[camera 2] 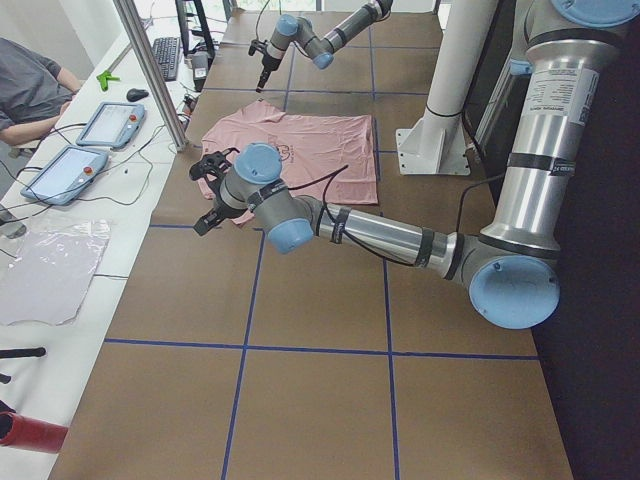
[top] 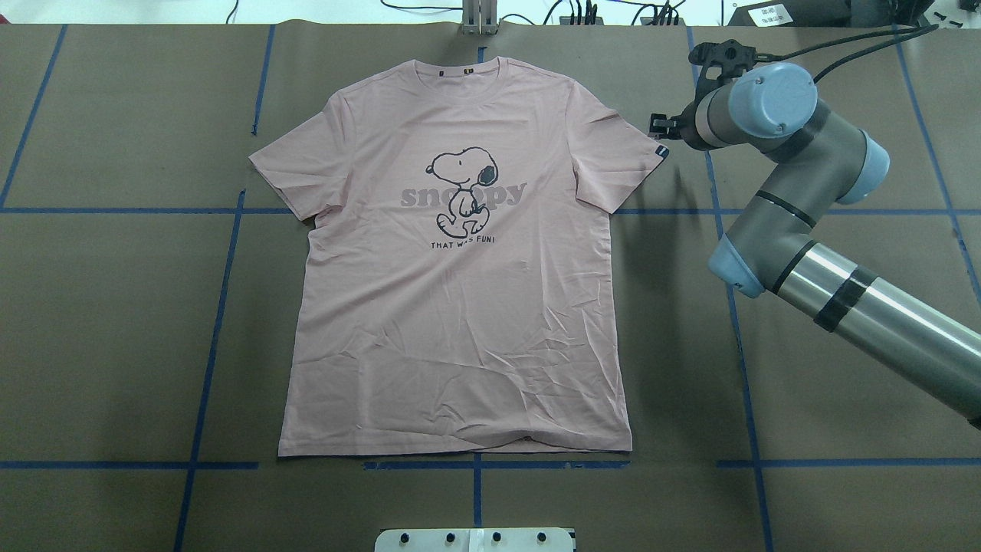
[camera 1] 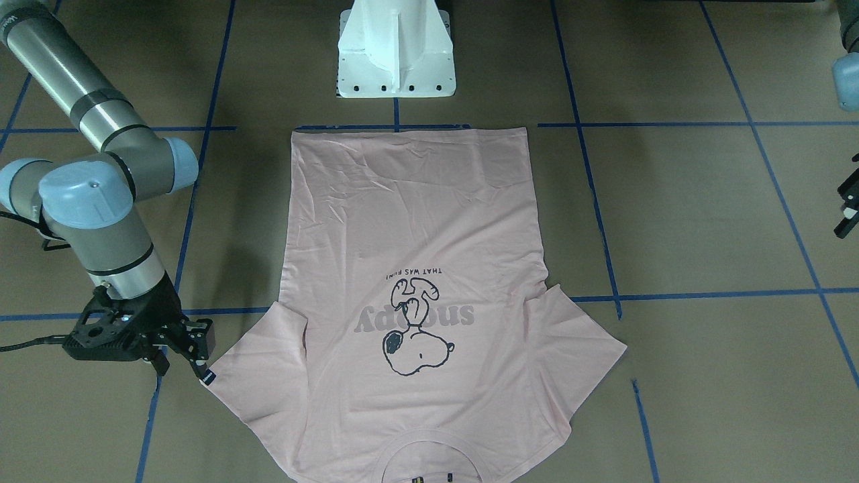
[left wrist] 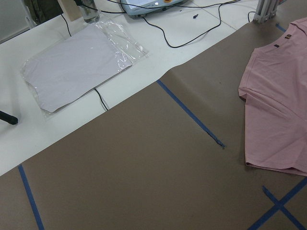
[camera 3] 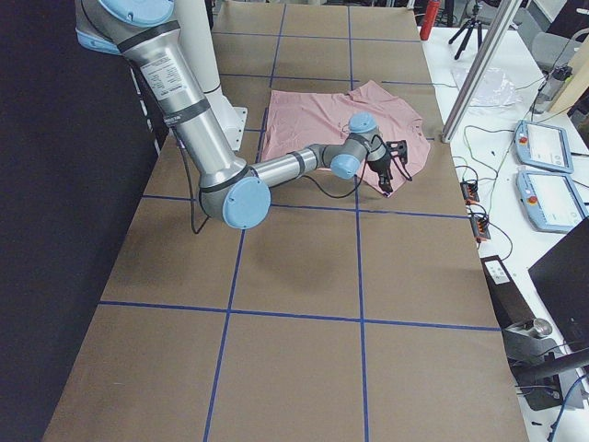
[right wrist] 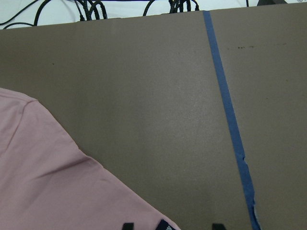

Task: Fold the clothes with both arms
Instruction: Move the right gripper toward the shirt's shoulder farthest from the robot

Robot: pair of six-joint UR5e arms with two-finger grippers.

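The pale pink T-shirt point(top: 460, 307) lies flat, print side up, with its collar point(top: 469, 73) toward the far edge. My right gripper point(camera 1: 182, 365) is open and hovers low at the tip of one sleeve point(top: 625, 165). In the right wrist view its two fingertips point(right wrist: 127, 225) stand apart on either side of the sleeve's dark corner label point(right wrist: 164, 224). My left gripper point(camera 1: 847, 209) hangs off to the other side, well away from the other sleeve point(left wrist: 271, 129). Its fingers stand apart with nothing between them.
Blue tape lines point(top: 222, 307) grid the brown table cover. The white pedestal base point(camera 1: 396, 50) stands at the hem side. Beyond the far edge, a white bench holds tablets point(camera 2: 105, 125), cables and a plastic sleeve point(left wrist: 79, 67). A person point(camera 2: 30, 90) sits there.
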